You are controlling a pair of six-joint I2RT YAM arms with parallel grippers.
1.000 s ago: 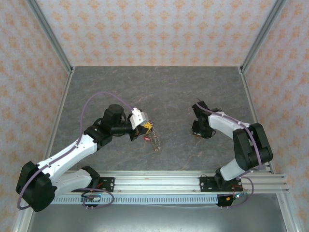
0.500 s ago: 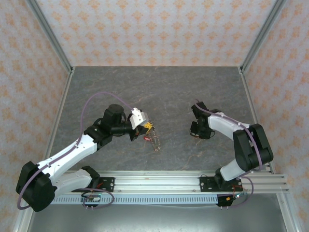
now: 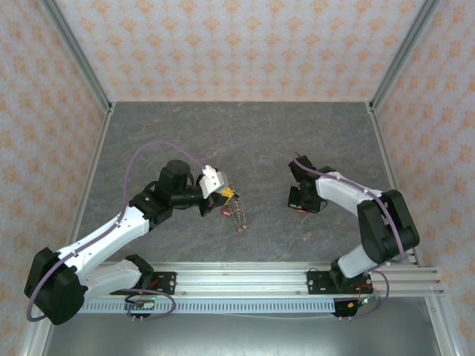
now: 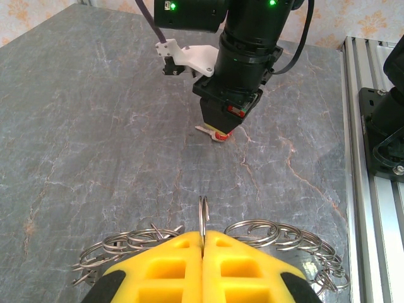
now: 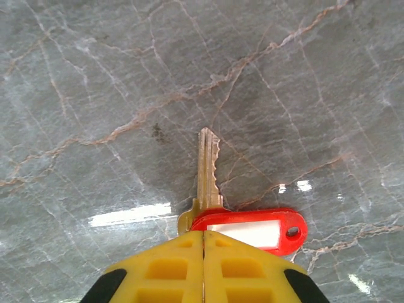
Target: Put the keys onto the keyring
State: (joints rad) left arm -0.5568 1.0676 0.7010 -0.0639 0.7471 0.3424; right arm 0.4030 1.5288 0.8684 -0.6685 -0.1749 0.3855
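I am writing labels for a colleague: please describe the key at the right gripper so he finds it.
On the grey table, find the right gripper, yellow fingers shut. The key lies just below them. Unlike the looped keyring at the left gripper, it is straight, toothed, with a red tag.

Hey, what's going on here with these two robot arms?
The left hand is shut on the keyring, pinching one loop upright, with more wire loops bunched beside its fingers. Across from it, the right hand is shut, empty, just above a key with a red tag, close to the grey table. The two hands are apart, and the key is not yet on the ring.
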